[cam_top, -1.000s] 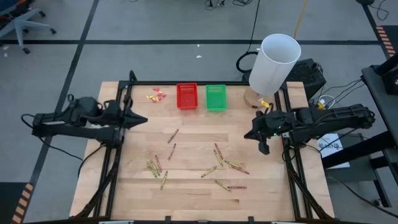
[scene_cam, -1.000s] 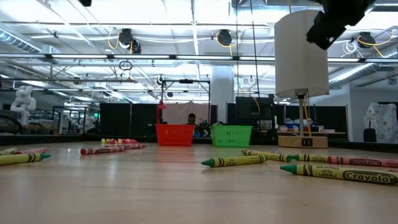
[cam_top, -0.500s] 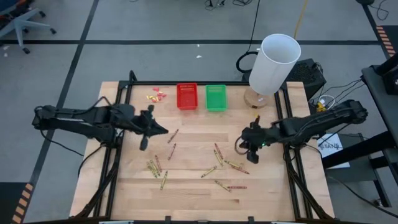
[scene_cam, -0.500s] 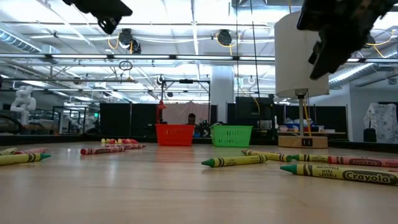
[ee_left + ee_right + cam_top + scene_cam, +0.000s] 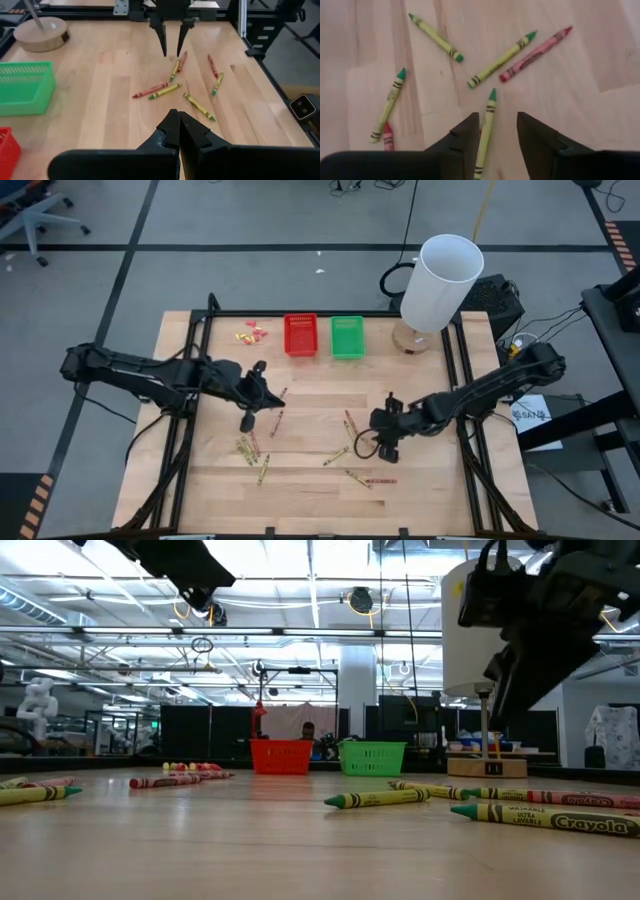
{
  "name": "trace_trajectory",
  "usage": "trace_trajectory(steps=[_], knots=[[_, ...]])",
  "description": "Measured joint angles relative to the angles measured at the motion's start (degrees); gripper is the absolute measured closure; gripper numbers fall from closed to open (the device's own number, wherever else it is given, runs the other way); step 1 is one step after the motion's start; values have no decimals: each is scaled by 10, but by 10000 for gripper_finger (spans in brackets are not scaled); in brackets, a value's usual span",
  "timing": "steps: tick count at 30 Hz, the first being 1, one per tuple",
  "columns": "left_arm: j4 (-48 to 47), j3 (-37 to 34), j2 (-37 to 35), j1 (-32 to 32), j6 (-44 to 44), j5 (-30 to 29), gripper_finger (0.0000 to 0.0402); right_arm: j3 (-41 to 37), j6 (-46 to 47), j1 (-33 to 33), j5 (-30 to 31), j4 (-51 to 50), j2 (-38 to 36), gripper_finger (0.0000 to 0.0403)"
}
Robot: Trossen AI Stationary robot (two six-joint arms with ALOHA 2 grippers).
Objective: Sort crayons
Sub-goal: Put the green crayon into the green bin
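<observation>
Several crayons lie flat and scattered on the wooden table (image 5: 310, 500), some red, some yellow-green, in loose groups (image 5: 250, 447) (image 5: 352, 427) (image 5: 372, 479). My right gripper (image 5: 379, 442) hangs open over the right-hand group. In its wrist view its fingers (image 5: 465, 135) stand on either side of one yellow-green crayon (image 5: 487, 125) without visibly touching it. My left gripper (image 5: 272, 397) is shut and empty in the air near two red crayons (image 5: 277, 410). Its shut fingertips (image 5: 178, 120) point toward the right-hand group (image 5: 175, 75).
A red basket (image 5: 300, 335) and a green basket (image 5: 347, 337) stand side by side at the table's far edge. Small yellow and pink scraps (image 5: 252, 333) lie left of them. A tall white cylinder on a round wooden base (image 5: 440, 280) stands at the far right corner.
Both arms have swung in from the table's sides toward its middle and come down. My left gripper has gone right and a little toward the near edge. My right gripper has gone left and toward the near edge, tipping further down over the crayons. No crayon has moved.
</observation>
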Motion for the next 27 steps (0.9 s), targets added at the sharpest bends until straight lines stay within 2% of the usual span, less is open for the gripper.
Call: trace_trajectory(steps=[5,11,27], knots=[[1,0,12,-6,-1,-11,402,0,27,6,0,-2,37,273],[0,0,26,-12,-1,-39,402,0,7,15,0,22,75,273],[24,0,45,-34,-15,-44,402,3,2,41,50,72,152,273]])
